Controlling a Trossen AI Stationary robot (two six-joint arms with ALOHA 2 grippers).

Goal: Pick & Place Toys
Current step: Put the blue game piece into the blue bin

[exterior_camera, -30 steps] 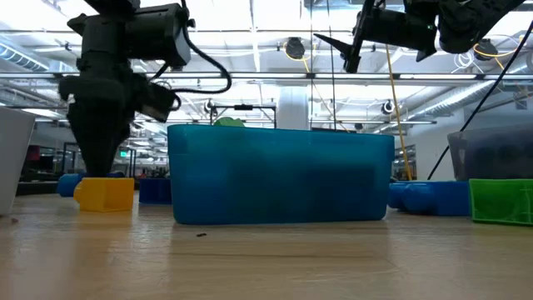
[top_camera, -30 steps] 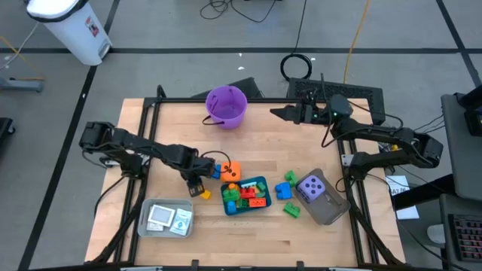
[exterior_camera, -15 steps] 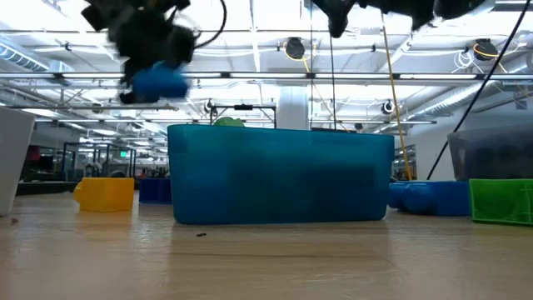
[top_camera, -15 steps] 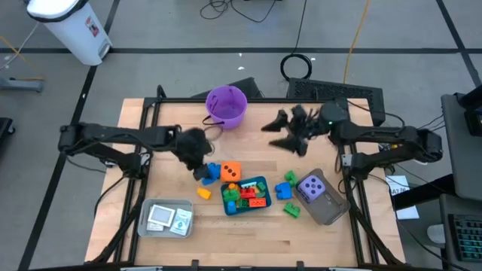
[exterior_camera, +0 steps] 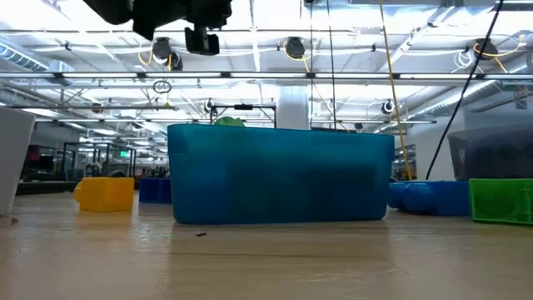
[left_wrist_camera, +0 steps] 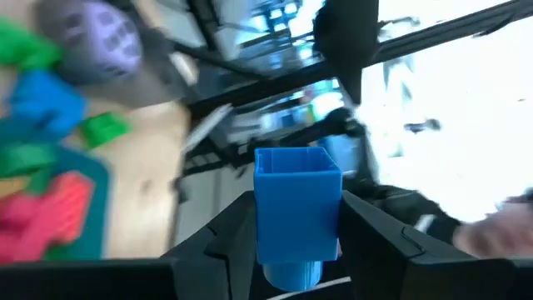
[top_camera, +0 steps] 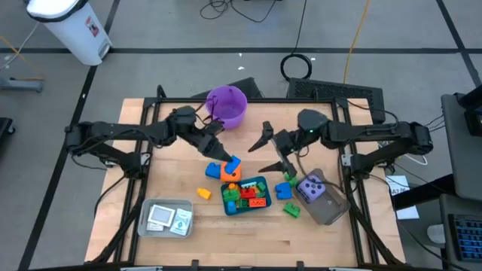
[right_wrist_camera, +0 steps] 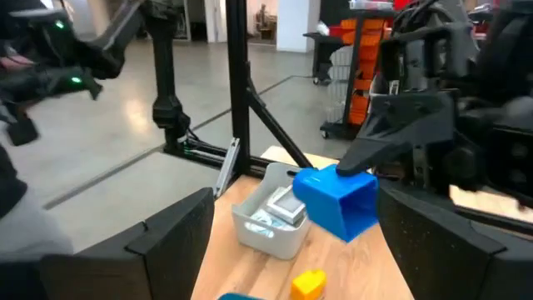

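My left gripper is shut on a blue brick in the air above the orange die. The brick also shows in the left wrist view and the right wrist view. My right gripper is wide open and empty, raised just right of it. A teal tray holds red, green and orange bricks. A yellow brick and a blue brick lie on the table. The purple die sits in the grey tray. My left gripper pinches the blue brick by two opposite side walls between its two fingers. The fingers come nearly level from the table's far left. The brick is lifted clear of the table and the die, its hollow end pointing away from the wrist.
The purple bucket stands at the table's far edge. A clear tray with cards sits at the near left. A blue brick and two green bricks lie between the teal and grey trays.
My left gripper has risen from the table beside the yellow brick with a blue brick, lifting it clear, and has gone toward the table's right, over the orange die. My right gripper has come from the far edge beside the bucket toward the middle of the table, turning as it went.
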